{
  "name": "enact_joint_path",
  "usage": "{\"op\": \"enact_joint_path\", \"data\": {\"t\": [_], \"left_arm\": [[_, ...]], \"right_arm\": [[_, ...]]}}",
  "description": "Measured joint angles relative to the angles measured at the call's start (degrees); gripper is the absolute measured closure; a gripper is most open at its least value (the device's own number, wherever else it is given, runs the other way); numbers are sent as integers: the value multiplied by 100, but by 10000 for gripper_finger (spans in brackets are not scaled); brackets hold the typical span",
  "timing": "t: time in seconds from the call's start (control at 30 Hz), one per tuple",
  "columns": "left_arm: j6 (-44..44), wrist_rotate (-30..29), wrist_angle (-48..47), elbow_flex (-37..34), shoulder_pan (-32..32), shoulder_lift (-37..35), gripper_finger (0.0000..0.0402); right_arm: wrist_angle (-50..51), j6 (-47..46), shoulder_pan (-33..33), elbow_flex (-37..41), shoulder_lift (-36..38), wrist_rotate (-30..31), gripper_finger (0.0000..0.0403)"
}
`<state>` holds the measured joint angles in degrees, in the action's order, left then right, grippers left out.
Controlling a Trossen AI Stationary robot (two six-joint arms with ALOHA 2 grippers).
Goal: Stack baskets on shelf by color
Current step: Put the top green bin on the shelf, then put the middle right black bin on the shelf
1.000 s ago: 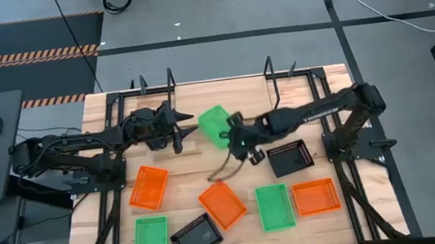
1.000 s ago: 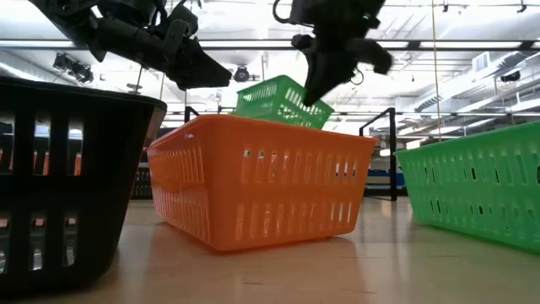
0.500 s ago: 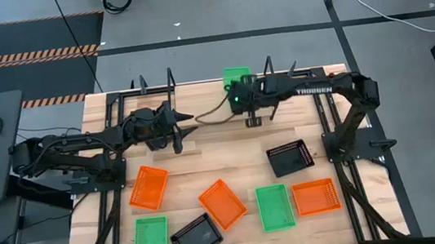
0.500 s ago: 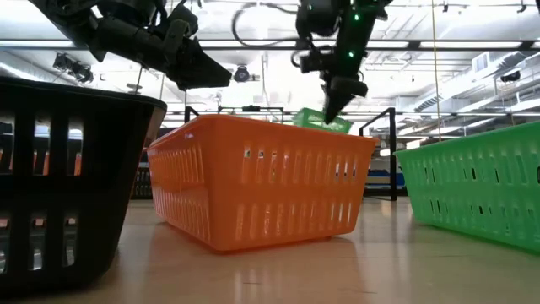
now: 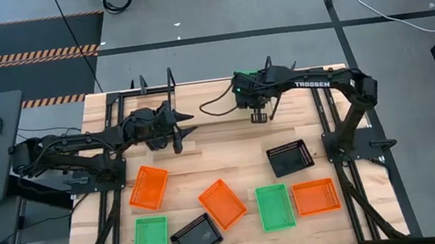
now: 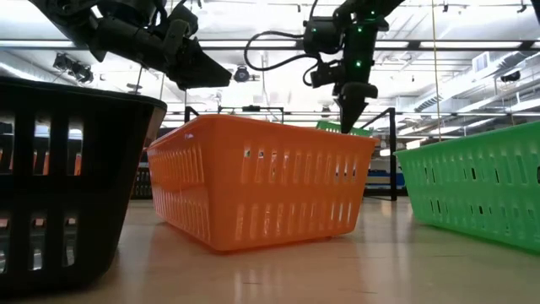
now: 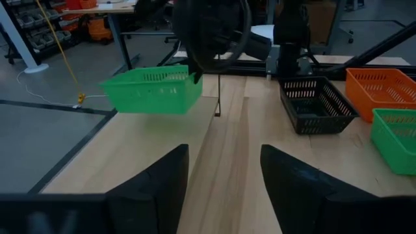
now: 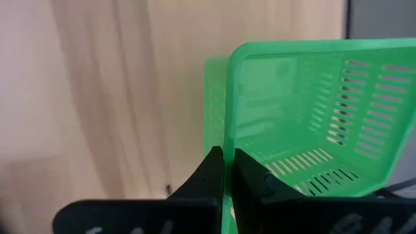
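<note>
from above, our right gripper (image 5: 243, 89) has carried the green basket (image 5: 244, 78) from mid-table to the far edge, over the shelf (image 5: 200, 116); our left gripper (image 5: 188, 132) waits over the shelf's left part. from table level, the basket (image 6: 339, 128) has sunk low behind the near orange basket (image 6: 261, 181), so release looks close. our left wrist view shows its own fingers (image 7: 153, 188) spread, empty, and the basket (image 7: 155, 91) level. our right wrist view shows fingers (image 8: 218, 170) pinched on the basket's rim (image 8: 227, 110).

White "TROSSEN" lettering on right arm (image 5: 316, 84) forearm, high view; no other legible text
</note>
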<state>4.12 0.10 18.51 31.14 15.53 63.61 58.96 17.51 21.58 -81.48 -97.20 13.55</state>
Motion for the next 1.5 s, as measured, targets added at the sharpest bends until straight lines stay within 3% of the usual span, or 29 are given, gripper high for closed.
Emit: {"op": "enact_joint_path", "data": {"t": [0.43,0.83,1.23,1.37,1.5], "left_arm": [[-4,2,-3,0,-4,0,206],[2,2,-11,0,-2,0,204],[7,0,-45,0,-2,0,202],[22,0,-43,0,-2,0,206],[20,0,-38,0,0,0,204]], "right_arm": [[-78,-40,-2,322,-31,-123,385],[-154,-45,-2,325,-31,-285,320],[68,-73,-239,-50,28,-273,291],[642,-622,-610,-567,56,-314,291],[1119,-1934,-1047,-985,56,-719,291]]}}
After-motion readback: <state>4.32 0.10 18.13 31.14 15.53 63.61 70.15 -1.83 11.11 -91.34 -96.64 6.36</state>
